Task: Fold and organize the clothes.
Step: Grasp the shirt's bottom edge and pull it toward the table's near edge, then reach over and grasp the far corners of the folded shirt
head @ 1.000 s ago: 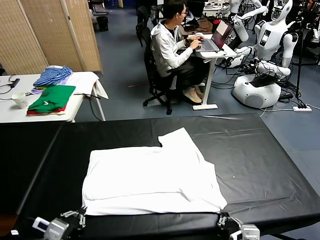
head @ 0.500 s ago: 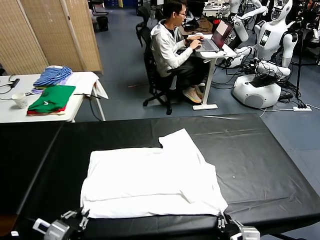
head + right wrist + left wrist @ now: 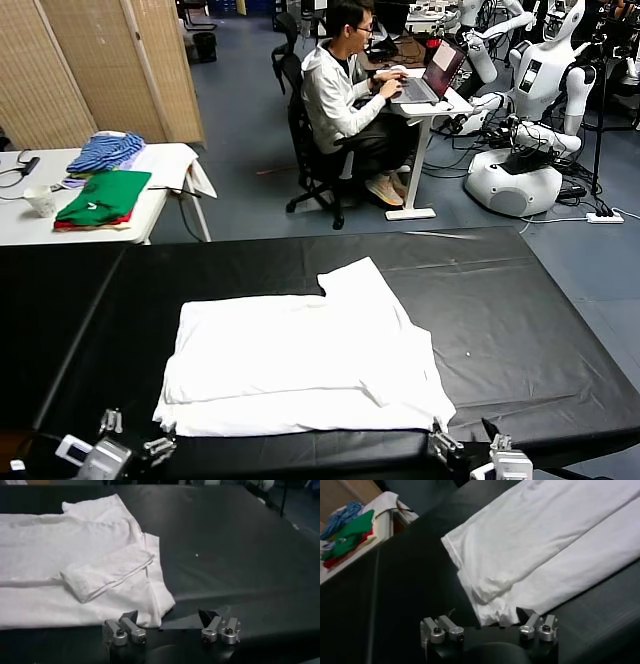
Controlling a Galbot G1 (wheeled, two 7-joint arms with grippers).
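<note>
The clothes, one white T-shirt (image 3: 300,360), lie plain side up on the black table (image 3: 500,300), folded lengthwise, with one sleeve pointing toward the far side. My left gripper (image 3: 135,433) sits open at the table's near edge, just short of the shirt's near-left corner. In the left wrist view that crumpled corner of the T-shirt (image 3: 545,545) lies just ahead of the left gripper (image 3: 487,622), untouched. My right gripper (image 3: 468,442) is open beside the near-right corner. In the right wrist view the T-shirt's (image 3: 75,555) collar end reaches one finger of the right gripper (image 3: 170,617).
A white side table (image 3: 20,225) at the far left carries green and red folded garments (image 3: 103,195), a blue-striped garment (image 3: 105,150) and a cup. A seated person (image 3: 345,90) works at a laptop beyond the table. White robots (image 3: 530,130) stand at the back right.
Both grippers have drawn back toward the table's near edge, away from the shirt. The shirt's near-left corner has shifted slightly left and nearer.
</note>
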